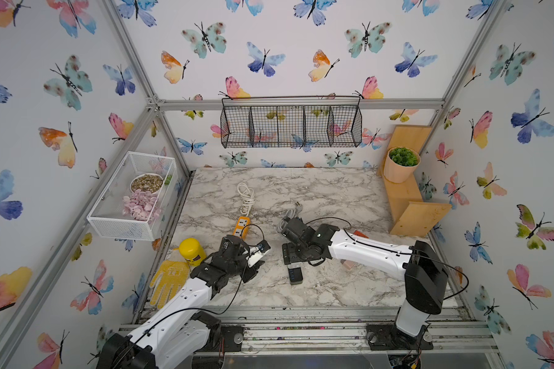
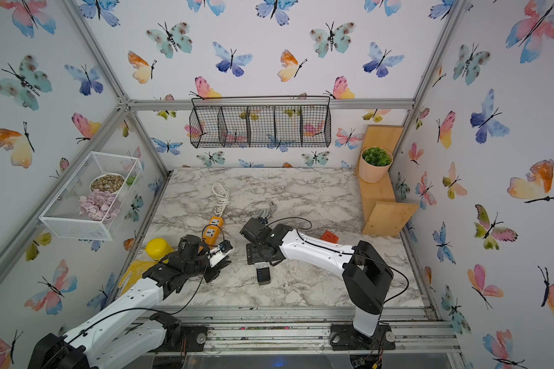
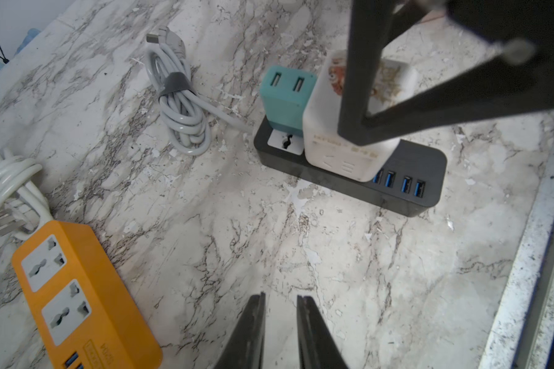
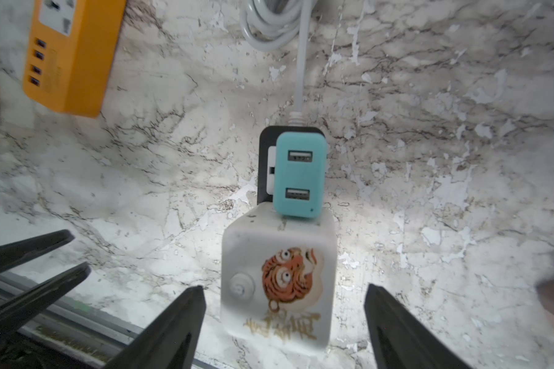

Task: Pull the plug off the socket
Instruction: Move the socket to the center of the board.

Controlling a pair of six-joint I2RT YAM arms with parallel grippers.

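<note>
In top views black power strip (image 1: 294, 275) mostly hidden under right arm (image 1: 365, 250); only USB end shows, at 6 o'clock. Red block (image 1: 361, 234) half covered, 12 o'clock side of arm. Right wrist view: orange strip (image 4: 77, 64) cut by edge; gold writing on white plug (image 4: 247, 249) blurred.

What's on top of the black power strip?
A teal charger and a white cube with a tiger sticker stand side by side on the strip. Their prongs and the sockets under them are covered. Only a bit of white socket face shows beside the charger.
</note>
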